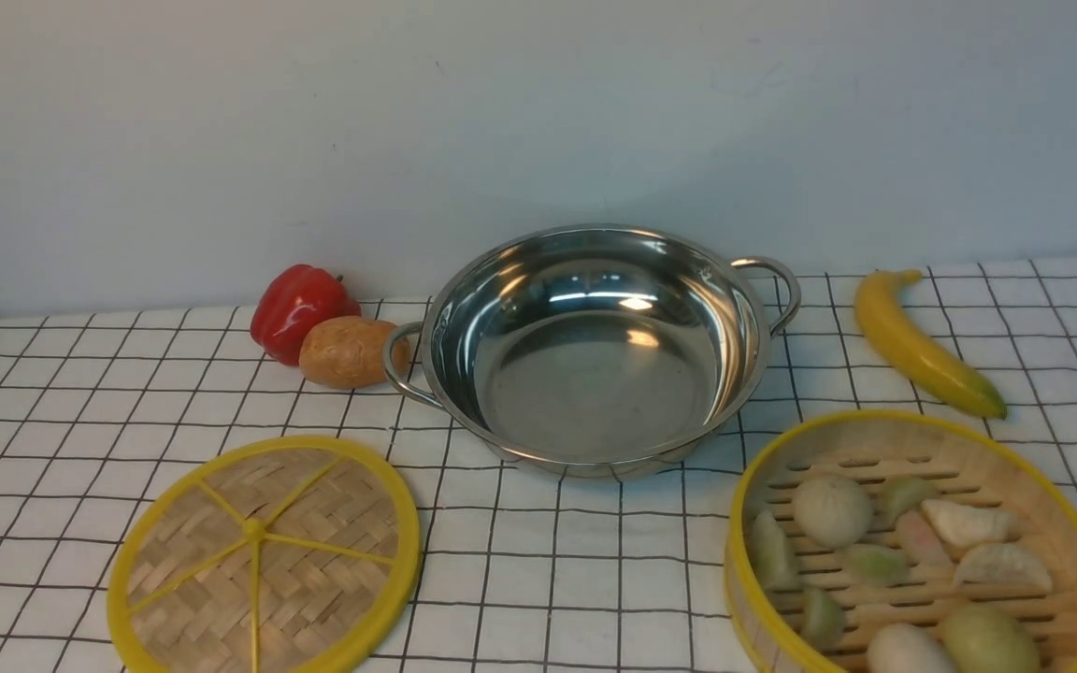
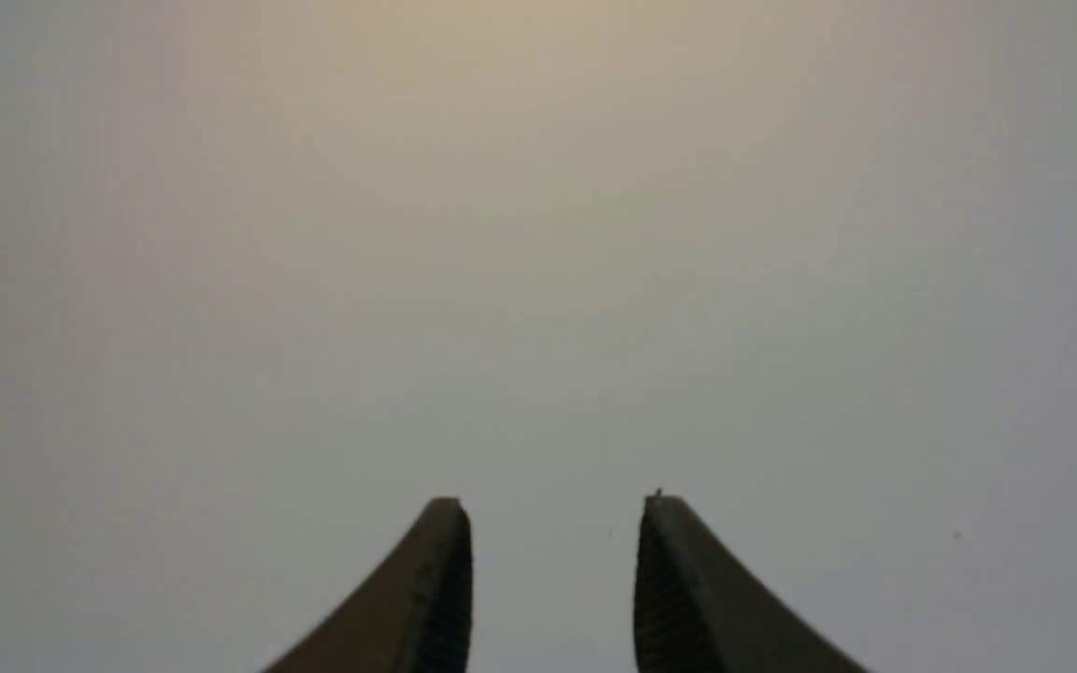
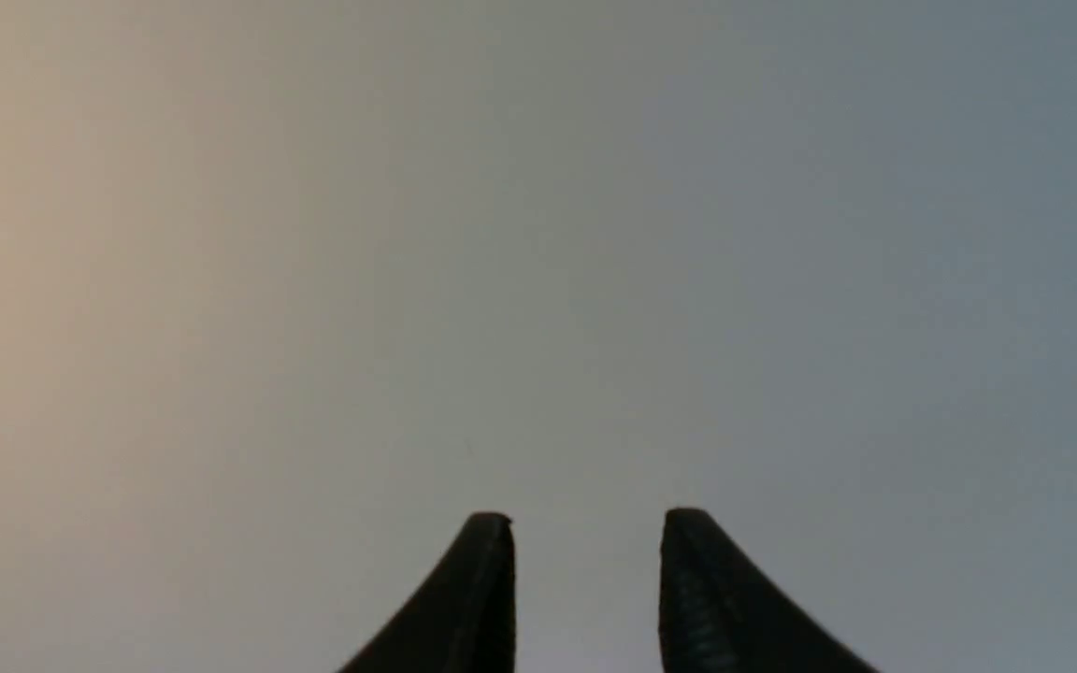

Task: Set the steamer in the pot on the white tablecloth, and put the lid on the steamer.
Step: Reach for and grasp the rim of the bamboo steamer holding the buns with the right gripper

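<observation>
1. No step looked begun. The steamer sat on the white tablecloth, the pot stood empty and the lid lay flat, none within sight ahead of either gripper.
2. The left gripper and right gripper stood parted, holding nothing.
3. Next, by my judgement, a gripper needed to reach the steamer's rim.
4. Only the front view showed the objects. The wrist views showed only jaws against a blank background.

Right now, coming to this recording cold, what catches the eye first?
The big shiny pot, empty, sits in the middle of the white tablecloth. Nearer the camera, the steamer full of dumplings and buns stands at the right and the flat woven lid lies at the left, both apart from the pot. A red pepper and potato sit by the pot's left handle, a banana off to its right.
</observation>
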{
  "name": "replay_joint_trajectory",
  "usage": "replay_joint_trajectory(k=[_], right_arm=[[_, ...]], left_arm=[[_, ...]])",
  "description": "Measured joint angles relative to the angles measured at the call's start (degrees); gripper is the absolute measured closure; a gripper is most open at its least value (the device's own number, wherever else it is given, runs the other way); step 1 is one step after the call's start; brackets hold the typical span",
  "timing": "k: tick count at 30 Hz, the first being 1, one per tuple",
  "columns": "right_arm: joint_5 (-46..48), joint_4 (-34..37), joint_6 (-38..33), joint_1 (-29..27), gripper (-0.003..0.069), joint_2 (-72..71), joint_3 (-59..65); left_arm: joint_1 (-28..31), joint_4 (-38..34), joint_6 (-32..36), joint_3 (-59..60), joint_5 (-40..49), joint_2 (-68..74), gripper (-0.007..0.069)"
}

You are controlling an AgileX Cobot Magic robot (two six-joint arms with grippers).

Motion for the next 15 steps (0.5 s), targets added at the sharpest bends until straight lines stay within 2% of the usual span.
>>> replay_joint_trajectory(k=[4, 7, 12, 13, 15], right_arm=[[19.0, -3.4, -2.3, 0.0, 0.0419, 11.9, -6.1], [28.4, -4.7, -5.3, 0.0, 0.0419, 22.0, -8.3], [32.1, -5.0, -9.7, 0.0, 0.0419, 34.1, -8.6], [32.4, -5.4, -11.8, 0.0, 0.0419, 39.1, -8.6], [32.4, -5.8, -12.4, 0.0, 0.0419, 41.7, -8.6]], left_arm=[[0.0, 0.7, 2.8, -6.7, 15.5, 7.7, 0.0382], [0.0, 0.9, 7.5, -11.3, 28.2, 16.8, 0.0382], [0.0, 0.9, 11.7, -15.6, 39.4, 27.8, 0.0382], [0.0, 0.9, 12.3, -17.6, 44.7, 34.1, 0.0382], [0.0, 0.9, 12.4, -18.5, 46.5, 36.6, 0.0382]])
